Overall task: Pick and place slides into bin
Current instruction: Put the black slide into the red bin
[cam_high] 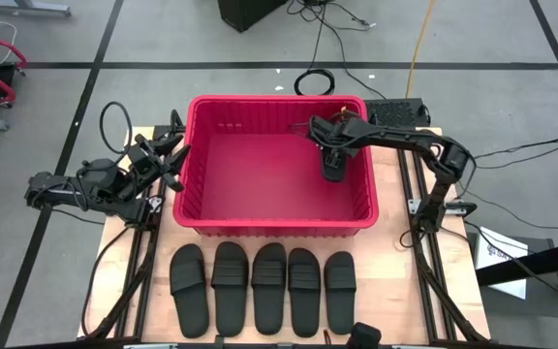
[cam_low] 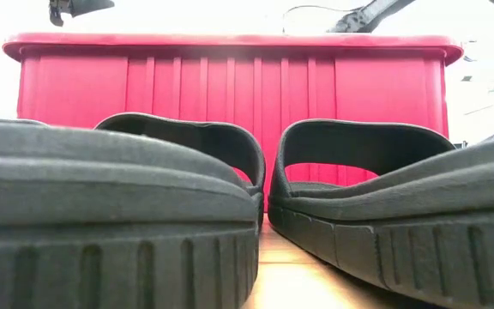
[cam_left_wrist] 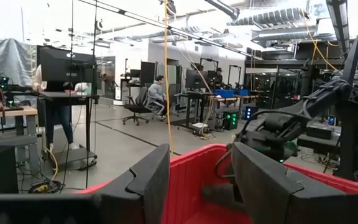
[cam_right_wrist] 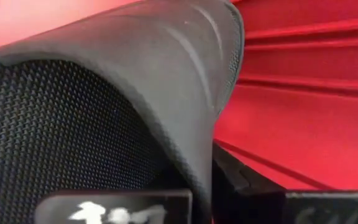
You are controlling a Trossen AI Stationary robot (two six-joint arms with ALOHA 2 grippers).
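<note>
The red bin (cam_high: 269, 228) stands mid-table, and also shows in the low view (cam_low: 230, 86). Five black slides (cam_high: 269, 286) lie side by side on their soles near the table's front edge, two of them close up in the low view (cam_low: 187, 154). My right gripper (cam_high: 332, 155) reaches down inside the bin's far right part, shut on a sixth slide (cam_right_wrist: 135, 81). My left gripper (cam_high: 168, 155) waits open and empty at the bin's left rim (cam_left_wrist: 191, 180). My right gripper holds the slide by its wide strap (cam_right_wrist: 191, 124), coming from above and pointing down into the bin. The strap's edge runs down between the two fingers (cam_right_wrist: 291, 208), but the pads themselves are hidden. The slide hangs below the gripper inside the bin; whether it touches the floor I cannot tell.
The bin's tall ribbed walls ring the right gripper. Bare wood shows between the bin's near wall and the row of slides. The arm frames run along both table sides. People sit at desks in the room beyond (cam_left_wrist: 157, 93).
</note>
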